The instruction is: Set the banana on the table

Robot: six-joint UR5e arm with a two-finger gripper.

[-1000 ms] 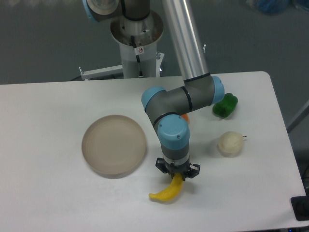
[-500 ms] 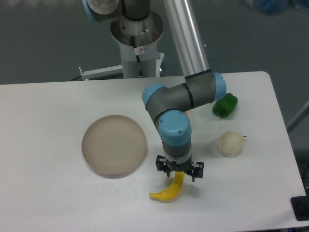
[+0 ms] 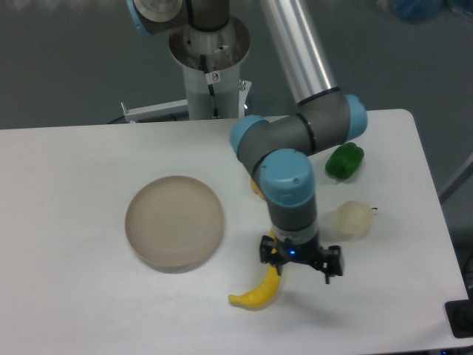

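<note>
The yellow banana (image 3: 255, 294) lies on the white table (image 3: 81, 303) near the front edge, right of the plate. My gripper (image 3: 299, 266) points down just to the right of the banana's upper end and appears to be above it. Its jaws are spread wide and hold nothing. The left finger (image 3: 267, 253) is well above the banana; they do not touch.
A round beige plate (image 3: 174, 220) sits left of the arm. A pale cream fruit (image 3: 355, 220) lies right of the gripper and a green pepper (image 3: 344, 160) behind it. A sliver of an orange fruit (image 3: 256, 188) shows behind the arm's wrist.
The jaws have opened and let go of the banana, which stays on the table. The gripper has shifted right and appears larger, so it seems to have lifted.
</note>
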